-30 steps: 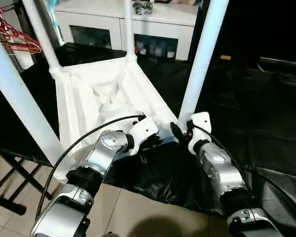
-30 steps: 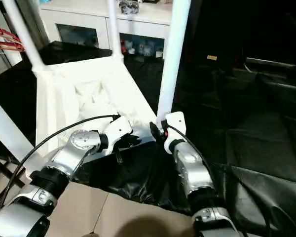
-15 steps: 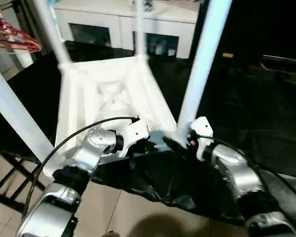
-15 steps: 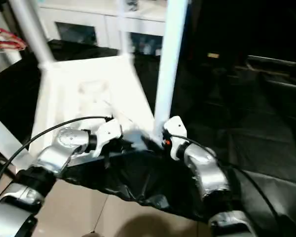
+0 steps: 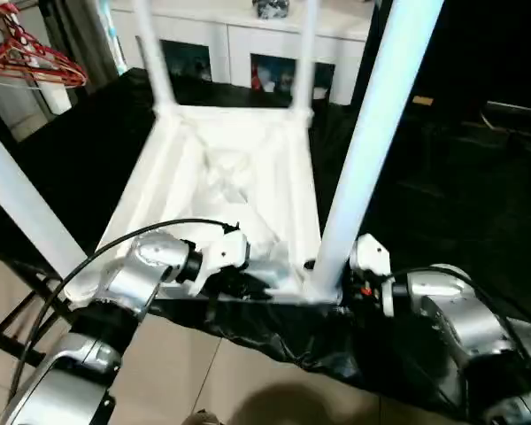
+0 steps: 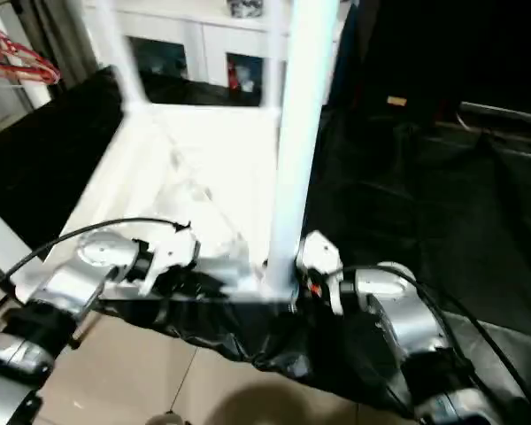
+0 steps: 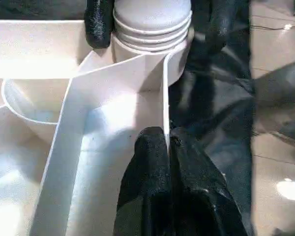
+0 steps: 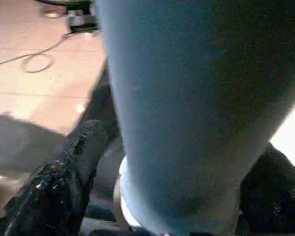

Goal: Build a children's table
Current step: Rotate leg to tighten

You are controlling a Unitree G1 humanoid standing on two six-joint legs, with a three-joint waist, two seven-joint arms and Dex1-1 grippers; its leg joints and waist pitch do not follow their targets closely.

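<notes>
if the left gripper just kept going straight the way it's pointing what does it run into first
Most likely the near leg's ribbed base in its corner socket. The left gripper, shut on the tabletop's rim wall, points along that wall toward it; the right gripper's fingers already flank the leg.

All four legs run off the edges of my view, the near right leg (image 5: 365,168) among them, so I cannot see their ends. My right hand (image 5: 336,285) is mostly hidden behind that leg's base. The items behind the cabinet (image 5: 239,53) glass are too blurred to make out.
</notes>
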